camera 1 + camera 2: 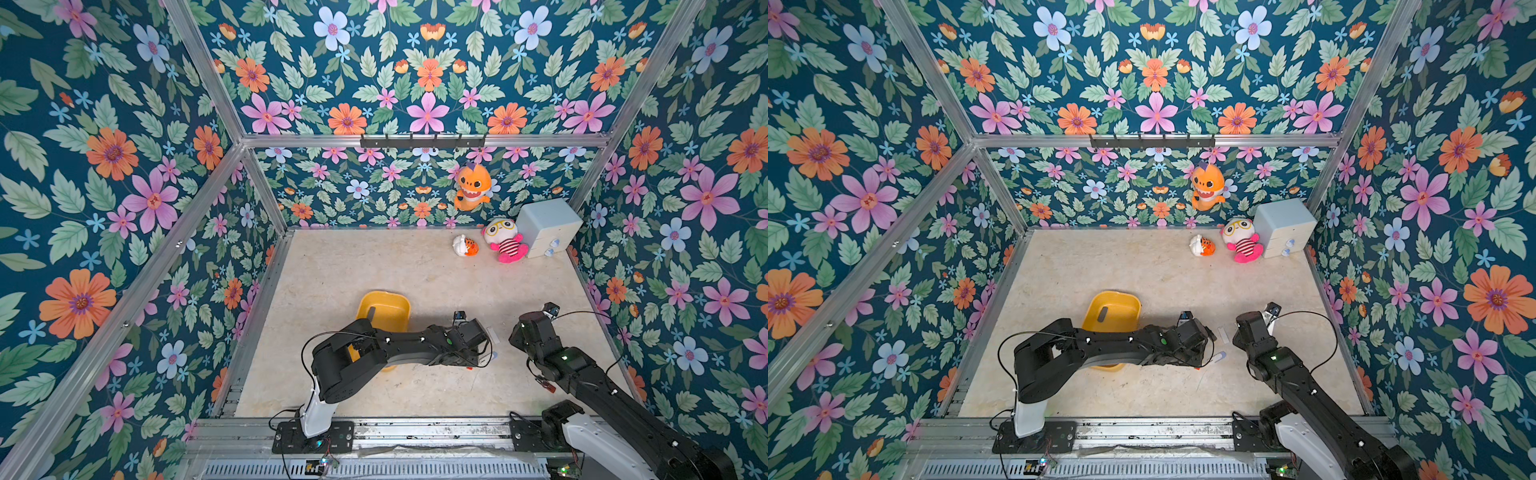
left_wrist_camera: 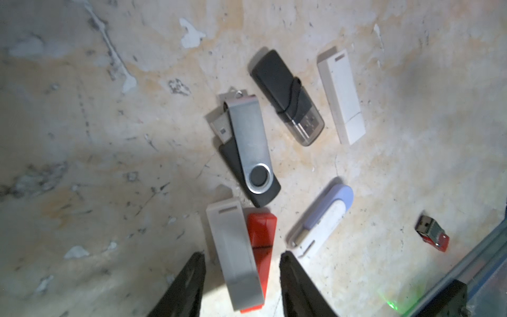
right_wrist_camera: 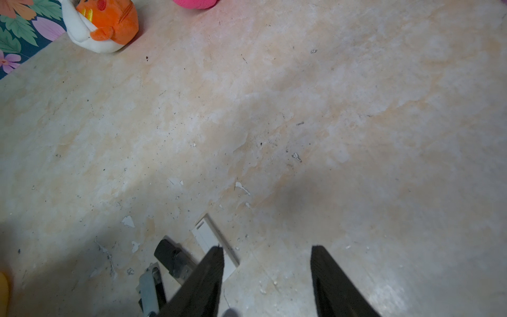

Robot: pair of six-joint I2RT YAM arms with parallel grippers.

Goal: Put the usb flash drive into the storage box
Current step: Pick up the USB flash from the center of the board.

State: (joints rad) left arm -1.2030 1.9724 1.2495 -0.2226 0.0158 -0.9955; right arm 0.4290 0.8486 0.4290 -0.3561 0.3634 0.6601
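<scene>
Drives, seven, loose on the counter (image 1: pixel 374 266) to the right of the box (image 1: pixel 384 307), none in it. All seven show only from the left wrist: swivel drive (image 2: pixel 247 148), black capped drive (image 2: pixel 286 96), white drive (image 2: pixel 341 96), lilac drive (image 2: pixel 321 216), small red drive (image 2: pixel 432 233), grey-white drive, long red drive.

Left end effector (image 2: pixel 242 254): released, fingers (image 2: pixel 189 285) astride the grey-white and long red drives with a thin gap on each side. The frame cuts off the finger roots.

Right end effector (image 3: pixel 267 247): released, nothing between its fingers, bare counter beneath. In its own wrist view one finger covers part of the white drive.

Hidden: in both top views the left arm covers most of the drives. Only the white and lilac ones show clearly past its wrist. The same arm crosses the box's near end. Grey oblong (image 1: pixel 371 312) on the box floor, not identifiable.

Edges and room: the small red drive lies well apart from the rest and nearest the grey rail (image 2: pixel 466 263). The grey-white and long red drives lie just beside the swivel drive. Wide bare counter separates the drives from the plush (image 1: pixel 505 243) and cabinet (image 1: pixel 546 228) in the far right corner.

Lettering: casings too blurred to read.
</scene>
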